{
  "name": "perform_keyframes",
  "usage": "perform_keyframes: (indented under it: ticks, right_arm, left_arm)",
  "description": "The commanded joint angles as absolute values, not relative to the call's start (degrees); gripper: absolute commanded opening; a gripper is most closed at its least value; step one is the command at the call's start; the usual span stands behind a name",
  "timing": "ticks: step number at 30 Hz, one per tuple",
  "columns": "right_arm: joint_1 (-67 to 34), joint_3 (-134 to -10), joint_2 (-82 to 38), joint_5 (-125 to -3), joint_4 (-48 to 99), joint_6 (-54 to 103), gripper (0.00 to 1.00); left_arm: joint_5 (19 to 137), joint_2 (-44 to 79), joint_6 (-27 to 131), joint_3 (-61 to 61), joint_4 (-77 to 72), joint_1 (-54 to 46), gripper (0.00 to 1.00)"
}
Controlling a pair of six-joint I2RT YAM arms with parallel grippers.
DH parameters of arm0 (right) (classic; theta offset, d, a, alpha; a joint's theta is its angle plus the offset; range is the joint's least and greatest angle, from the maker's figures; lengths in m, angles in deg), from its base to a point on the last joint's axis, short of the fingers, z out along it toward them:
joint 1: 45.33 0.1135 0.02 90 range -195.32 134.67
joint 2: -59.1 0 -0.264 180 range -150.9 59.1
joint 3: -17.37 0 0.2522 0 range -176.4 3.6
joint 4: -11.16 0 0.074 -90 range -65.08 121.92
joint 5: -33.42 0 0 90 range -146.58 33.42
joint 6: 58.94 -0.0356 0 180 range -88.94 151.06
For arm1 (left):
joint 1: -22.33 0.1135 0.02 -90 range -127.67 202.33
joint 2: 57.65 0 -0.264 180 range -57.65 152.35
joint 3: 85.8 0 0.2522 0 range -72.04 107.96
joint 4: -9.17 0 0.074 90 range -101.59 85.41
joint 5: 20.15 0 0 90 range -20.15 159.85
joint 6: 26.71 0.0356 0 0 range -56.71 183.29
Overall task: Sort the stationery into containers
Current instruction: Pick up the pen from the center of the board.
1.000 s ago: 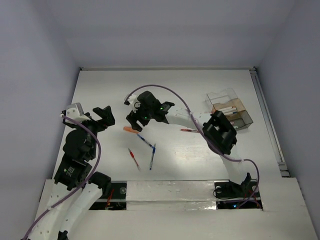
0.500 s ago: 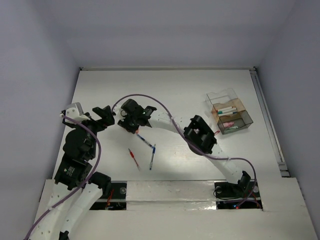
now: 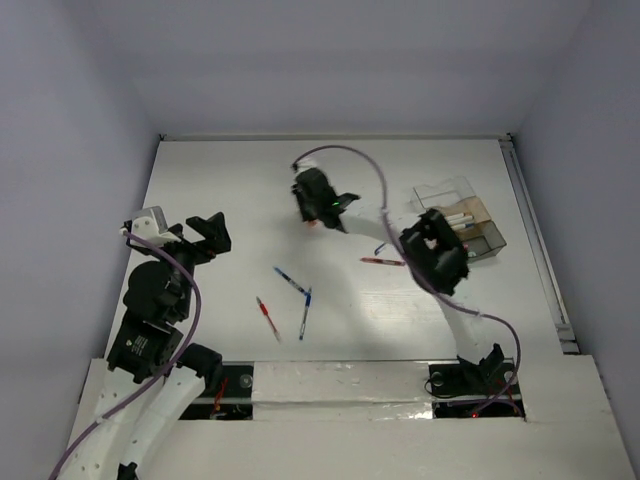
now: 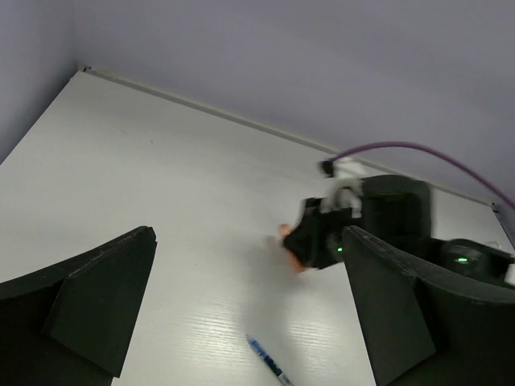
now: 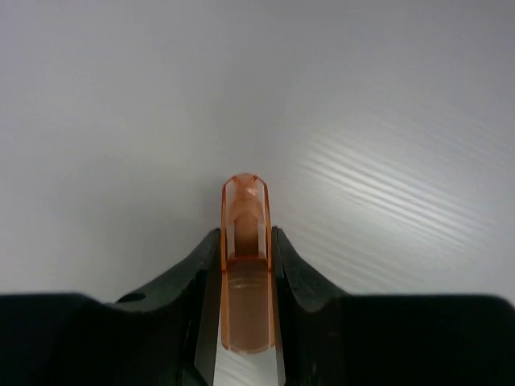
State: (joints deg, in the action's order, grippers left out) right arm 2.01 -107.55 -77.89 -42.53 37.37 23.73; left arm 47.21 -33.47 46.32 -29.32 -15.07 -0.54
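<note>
My right gripper (image 5: 245,239) is shut on a short translucent orange stationery piece (image 5: 245,205), whose rounded tip sticks out past the fingers. In the top view this gripper (image 3: 313,214) hangs over the back middle of the table, left of the clear divided container (image 3: 462,228), which holds some items. My left gripper (image 3: 190,238) stands open over the left side with nothing between its fingers (image 4: 92,301). On the table lie two blue pens (image 3: 290,281) (image 3: 303,313) and two red pens (image 3: 266,318) (image 3: 382,261). The left wrist view shows the right gripper (image 4: 322,240) and a blue pen (image 4: 269,368).
A purple cable (image 3: 350,155) loops over the right arm. A short blue item (image 3: 379,248) lies beside the right arm's elbow (image 3: 435,250). White walls enclose the table on three sides, and a rail (image 3: 535,240) runs along the right edge.
The right gripper closed on the orange piece at the left-middle of the table, then carried it up and right toward the back middle. The left arm has not moved.
</note>
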Motion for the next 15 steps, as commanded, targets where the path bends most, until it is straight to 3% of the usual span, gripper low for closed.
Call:
perform_keyframes:
  ticks: [1,7,11,15]
  right_arm:
    - [-6.1,-87.6,-53.2,-34.7,16.5,10.1,0.0]
    - [-16.1,-54.9,-25.6,-19.2,16.5,-0.1,0.0]
    - [-23.9,-42.3,-7.1,-13.6,23.9,-10.0,0.0]
    - [-30.7,-36.4,-0.8,-13.2,27.7,-13.6,0.0]
  left_arm:
    - [49.4,-34.4,46.6,-29.4,-12.1,-2.4,0.99]
    - [52.4,-35.9,46.9,-29.8,-11.4,-6.8,0.99]
    - [53.8,-35.9,47.1,-29.8,-11.1,-10.8,0.99]
    - [54.9,-35.6,47.3,-29.8,-11.1,-12.7,0.99]
